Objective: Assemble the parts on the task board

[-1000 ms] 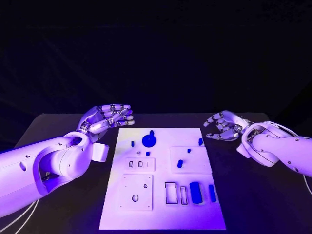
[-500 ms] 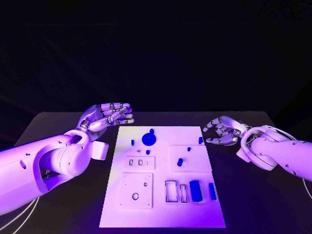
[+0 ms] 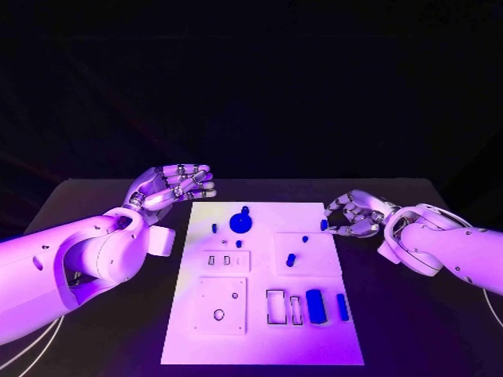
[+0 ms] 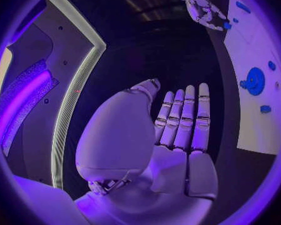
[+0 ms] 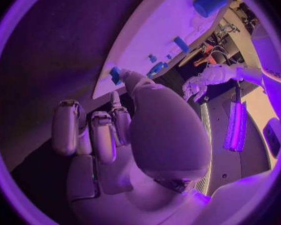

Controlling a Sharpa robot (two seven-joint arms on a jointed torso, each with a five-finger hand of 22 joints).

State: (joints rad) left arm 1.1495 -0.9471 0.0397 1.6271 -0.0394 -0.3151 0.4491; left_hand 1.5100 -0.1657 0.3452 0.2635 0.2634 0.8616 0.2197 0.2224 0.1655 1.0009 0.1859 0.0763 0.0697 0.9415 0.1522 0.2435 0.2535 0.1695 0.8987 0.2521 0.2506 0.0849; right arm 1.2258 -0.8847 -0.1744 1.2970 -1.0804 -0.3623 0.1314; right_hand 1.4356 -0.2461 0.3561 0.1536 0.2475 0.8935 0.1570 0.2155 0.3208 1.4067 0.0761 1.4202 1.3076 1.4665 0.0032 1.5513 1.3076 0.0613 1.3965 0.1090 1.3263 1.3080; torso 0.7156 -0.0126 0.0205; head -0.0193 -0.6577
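The white task board (image 3: 263, 330) lies in the middle of the table. On it are a round blue disc (image 3: 240, 223), several small blue pegs such as one (image 3: 289, 260) mid-board, and a blue block (image 3: 315, 302) near the front. A small blue piece (image 3: 324, 225) stands at the board's right edge. My right hand (image 3: 354, 214) hovers just beside it with its fingers loosely bent; the thumb tip (image 5: 131, 77) is right next to that piece (image 5: 115, 75) and nothing is held. My left hand (image 3: 174, 186) floats off the board's far left corner, its fingers (image 4: 184, 115) straight and empty.
Black table (image 3: 104, 204) surrounds the board on both sides. A framed square plate (image 3: 221, 306) with a hole sits at the board's front left, and outlined slots (image 3: 277, 308) lie beside the blue block. My left forearm (image 3: 71, 267) runs along the board's left side.
My right hand has moved in toward the board's right edge and come close to the small blue piece there. The left hand has barely shifted.
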